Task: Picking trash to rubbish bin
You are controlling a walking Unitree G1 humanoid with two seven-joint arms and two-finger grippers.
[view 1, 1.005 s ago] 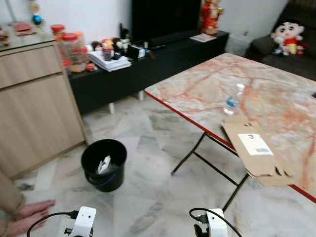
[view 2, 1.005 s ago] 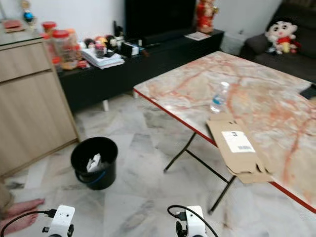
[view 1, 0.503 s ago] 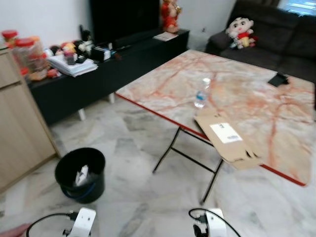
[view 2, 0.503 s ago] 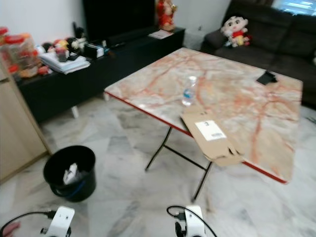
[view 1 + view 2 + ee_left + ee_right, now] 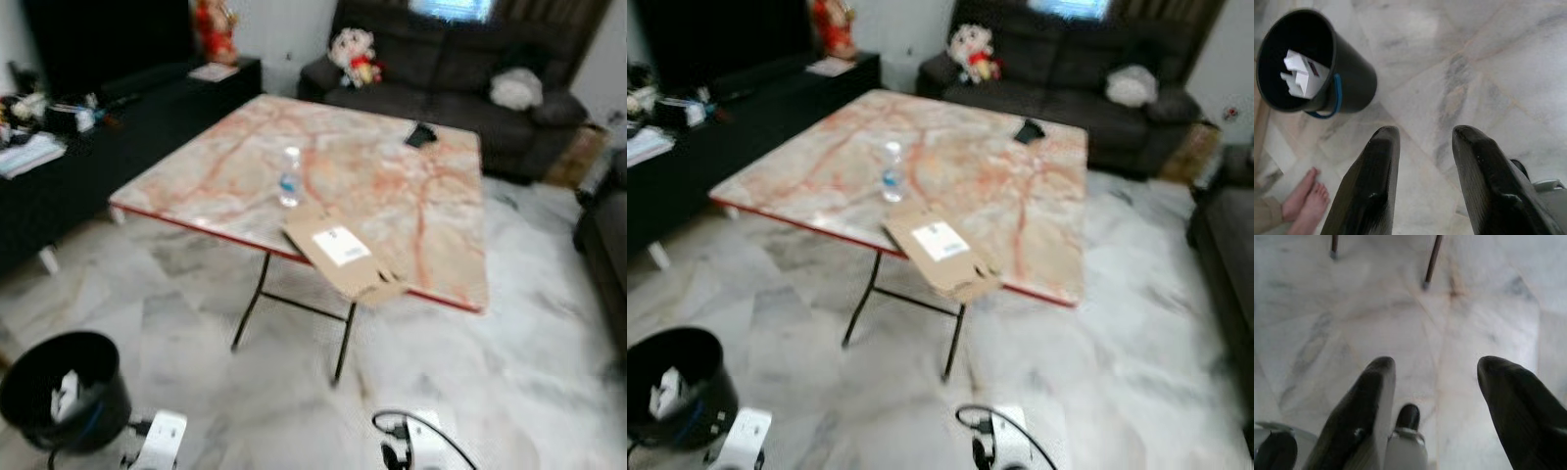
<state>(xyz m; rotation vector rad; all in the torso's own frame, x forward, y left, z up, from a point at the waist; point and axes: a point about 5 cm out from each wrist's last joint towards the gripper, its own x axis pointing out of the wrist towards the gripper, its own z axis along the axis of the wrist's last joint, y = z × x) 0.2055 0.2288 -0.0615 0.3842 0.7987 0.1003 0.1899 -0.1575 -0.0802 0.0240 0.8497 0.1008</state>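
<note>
Flattened cardboard box [image 5: 340, 258] overhangs near edge of marble surface [image 5: 431, 211], water bottle [image 5: 289, 177] upright just beyond it. Black rubbish bin [image 5: 61, 390] w/ white paper inside sits on floor, near left. Left tool [image 5: 1422, 147] & right tool [image 5: 1435, 377] both spread, empty, above floor.

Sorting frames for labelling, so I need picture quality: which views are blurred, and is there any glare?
Left and right eye views: soft with motion blur; the label on the cardboard and the bottle are smeared; a window glares bright above the sofa. Left wrist view: bin fairly sharp, fingers near and soft. Right wrist view: blurred, evenly lit.
</note>
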